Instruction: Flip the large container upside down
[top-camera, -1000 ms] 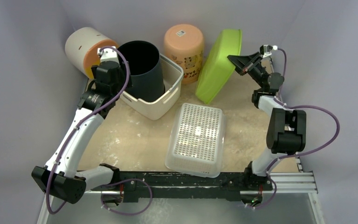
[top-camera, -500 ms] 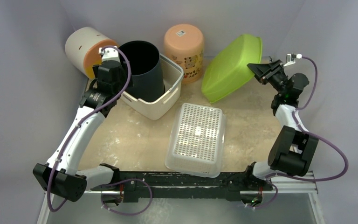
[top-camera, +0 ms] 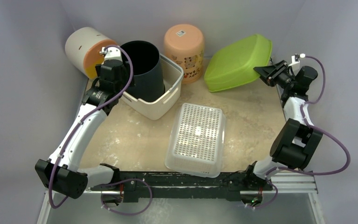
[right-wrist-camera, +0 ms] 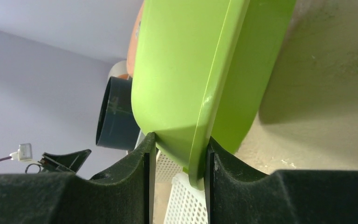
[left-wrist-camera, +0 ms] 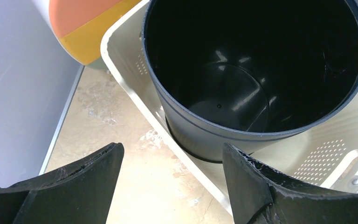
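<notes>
The large green tub [top-camera: 237, 63] lies tilted at the back right, its bottom facing up and toward the back. Its left rim is down near the table and its right rim is raised. My right gripper [top-camera: 264, 73] is part open around that raised rim. In the right wrist view the rim of the tub [right-wrist-camera: 191, 70] sits between my right gripper's [right-wrist-camera: 179, 149] two fingers. My left gripper [top-camera: 108, 65] is open and empty, hovering beside the black bucket [top-camera: 142, 70]. The left wrist view shows the open left gripper [left-wrist-camera: 172, 163] above the table.
The black bucket [left-wrist-camera: 256, 70] stands upright in a cream bin [top-camera: 165, 100]. A white and orange cylinder [top-camera: 84, 46] lies at the back left. An orange pail [top-camera: 184, 46] stands upside down at the back. A perforated white basket [top-camera: 196, 137] lies upside down in the middle front.
My right gripper has swung right and down with the green tub's rim. The tub went from standing on edge to lying tilted, bottom up. The left arm barely moved.
</notes>
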`<state>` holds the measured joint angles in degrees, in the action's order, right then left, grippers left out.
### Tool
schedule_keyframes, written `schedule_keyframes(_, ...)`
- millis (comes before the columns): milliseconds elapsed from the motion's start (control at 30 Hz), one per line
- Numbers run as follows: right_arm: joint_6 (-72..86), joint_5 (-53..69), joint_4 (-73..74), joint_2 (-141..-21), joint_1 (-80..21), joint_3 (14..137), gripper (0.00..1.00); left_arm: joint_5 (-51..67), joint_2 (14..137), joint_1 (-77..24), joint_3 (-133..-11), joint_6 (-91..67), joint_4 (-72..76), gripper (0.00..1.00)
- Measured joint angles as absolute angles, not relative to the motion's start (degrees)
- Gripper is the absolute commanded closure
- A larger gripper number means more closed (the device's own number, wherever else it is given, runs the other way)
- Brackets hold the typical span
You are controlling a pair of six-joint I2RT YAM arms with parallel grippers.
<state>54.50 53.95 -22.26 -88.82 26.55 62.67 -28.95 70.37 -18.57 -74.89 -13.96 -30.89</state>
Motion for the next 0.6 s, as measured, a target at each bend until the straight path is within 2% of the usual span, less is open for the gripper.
schedule_keyframes(333,44.3,51.6,-14.7,-95.3,28.9,62.2,0.72,-28.9,70.4,-18.6,-74.9,-14.0,-30.9,0.22)
schedule_keyframes(600,38.3,47.0,-11.6,-102.1,31.5,60.9,0.71,-28.9,70.4,-18.6,-74.9,-14.0,-30.9,0.22)
